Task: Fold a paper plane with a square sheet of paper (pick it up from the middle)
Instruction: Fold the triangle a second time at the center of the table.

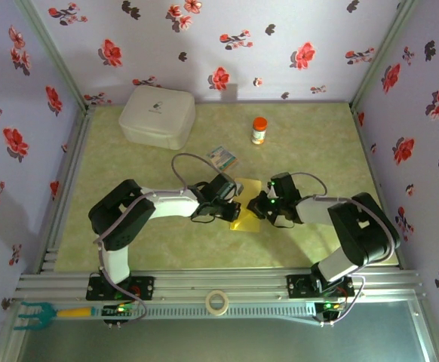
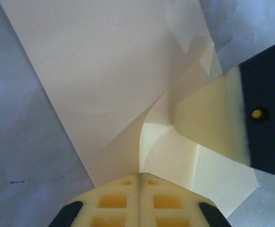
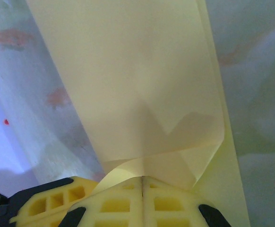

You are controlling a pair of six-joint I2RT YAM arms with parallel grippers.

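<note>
- Top external view: I am watching both arms meeting over the middle of the table. The square sheet of paper is sitting between the two wrists. It is lying well apart from the white box and the orange-capped bottle, but close to the small printed packet.
- Left wrist view: the left gripper is pressing its fingers together on the near edge of the sheet. A curved crease is rising from just above the tips.
- Same view: one pad of the other arm is coming in from the right and lying against a folded flap.
- Right wrist view: the right gripper is also closing finger to finger, pinching the sheet where two layers are overlapping. A triangular flap is showing through the paper just above the tips.
- Blurred wallpaper is showing behind the sheet here, but I am judging it to be lying on the table rather than held up off it.
- Progress, as I am reading it: the pick-up is done and the first folding is under way, with at least one flap turned over and a soft bend not yet pressed sharp.
- Remaining: the sheet is not yet looking like a paper plane. I am expecting the nose folds, the long centre crease and the wing folds to be outstanding.
</note>
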